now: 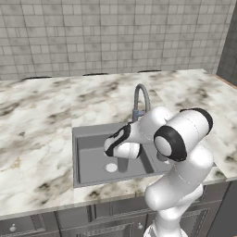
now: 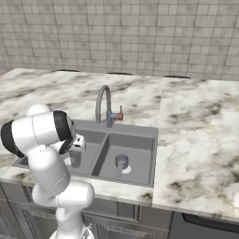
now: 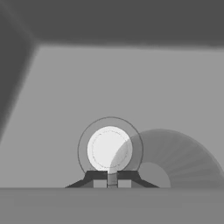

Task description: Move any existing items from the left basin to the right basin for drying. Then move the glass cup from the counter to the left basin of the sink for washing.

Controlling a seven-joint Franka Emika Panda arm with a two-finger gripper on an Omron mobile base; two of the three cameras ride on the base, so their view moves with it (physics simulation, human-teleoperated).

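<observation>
Spreading under a grey tiled wall, the veined marble counter (image 2: 196,135) holds one sink (image 2: 140,132) with two basins and one arched faucet (image 2: 103,103). One cup (image 1: 122,163) stands in the left basin (image 1: 90,157), at three o'clock of its white drain (image 1: 111,167). One grey object (image 2: 121,163) sits in the right basin (image 2: 137,151). The gripper (image 3: 112,180) clamps the cup's rim.

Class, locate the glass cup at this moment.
The glass cup stands in the left basin, beside the white drain disc, directly under the gripper.
</observation>
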